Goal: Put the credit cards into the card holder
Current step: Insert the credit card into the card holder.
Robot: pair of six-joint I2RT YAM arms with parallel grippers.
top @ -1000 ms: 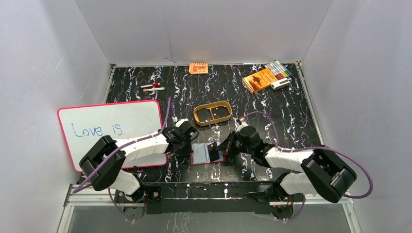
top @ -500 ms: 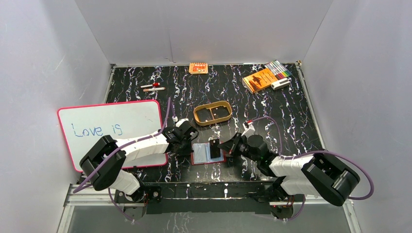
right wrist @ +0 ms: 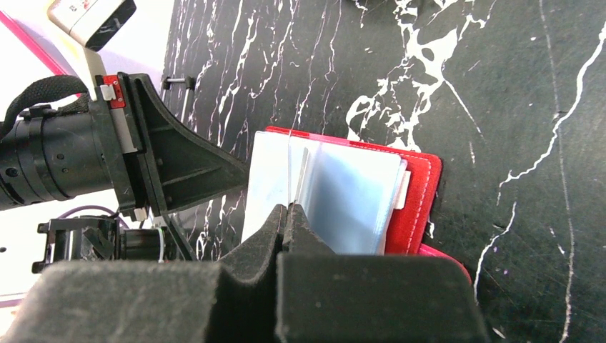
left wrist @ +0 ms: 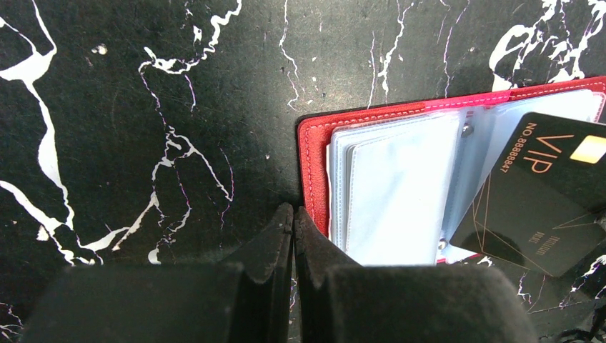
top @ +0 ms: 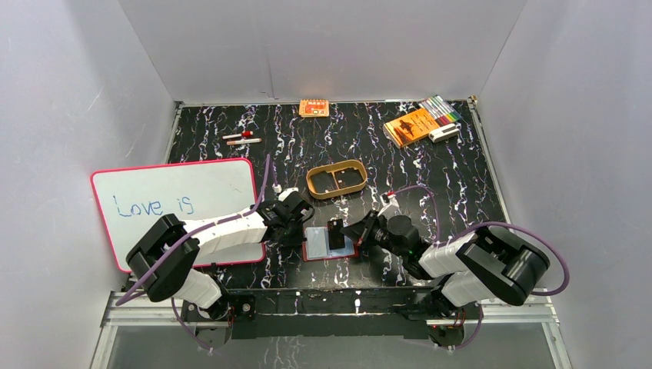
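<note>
The card holder [top: 317,244] lies open by the middle of the table's [top: 461,192] near edge, clear sleeves up, exactly where it lay a second ago. What changed is the right arm: its wrist has swung back and lower, leaving the dark card [left wrist: 532,207] tilted over the holder's right half. The right gripper [right wrist: 287,209] is clamped on that card. The left gripper [left wrist: 293,213], nearly closed, has stayed pressed at the holder's left edge. The card seems lined up for a sleeve but not yet in. Beyond sit a tan tray [top: 311,181], a whiteboard [top: 184,192] at the left edge, an orange booklet [top: 411,125] near the far right corner, and grey walls.
</note>
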